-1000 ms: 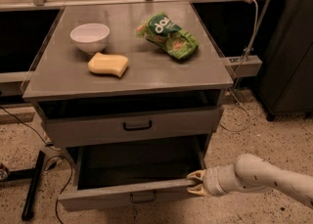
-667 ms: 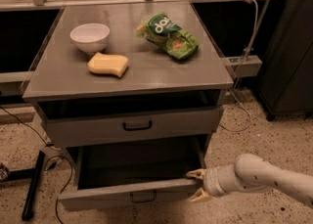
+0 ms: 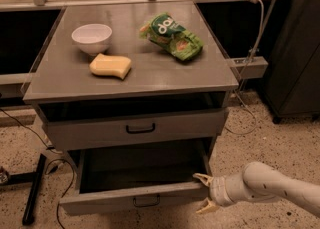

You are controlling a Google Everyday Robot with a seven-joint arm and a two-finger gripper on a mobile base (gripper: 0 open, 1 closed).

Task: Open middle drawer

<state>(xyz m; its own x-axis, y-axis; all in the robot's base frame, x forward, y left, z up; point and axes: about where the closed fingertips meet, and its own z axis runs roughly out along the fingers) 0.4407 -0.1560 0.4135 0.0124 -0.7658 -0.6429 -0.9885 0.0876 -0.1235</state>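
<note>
The middle drawer (image 3: 125,198) is the grey drawer with a small black bar handle (image 3: 146,201). It stands pulled well out, and its dark inside shows empty. My gripper (image 3: 202,193) is at the right end of the drawer's front panel, on the white arm (image 3: 270,187) that comes in from the lower right. Its fingers are spread open, one finger (image 3: 201,177) just behind the panel's top edge and the other (image 3: 205,207) in front of it. I cannot tell whether they touch the panel.
The drawer above (image 3: 135,129) sits nearly closed under the cabinet top (image 3: 200,75). On top lie a white bowl (image 3: 91,37), a yellow sponge (image 3: 110,66) and a green chip bag (image 3: 172,36). A black stand leg (image 3: 34,188) and cables lie on the floor at left.
The gripper has dropped slightly at the drawer's right front corner. The drawer stands open about as far as before.
</note>
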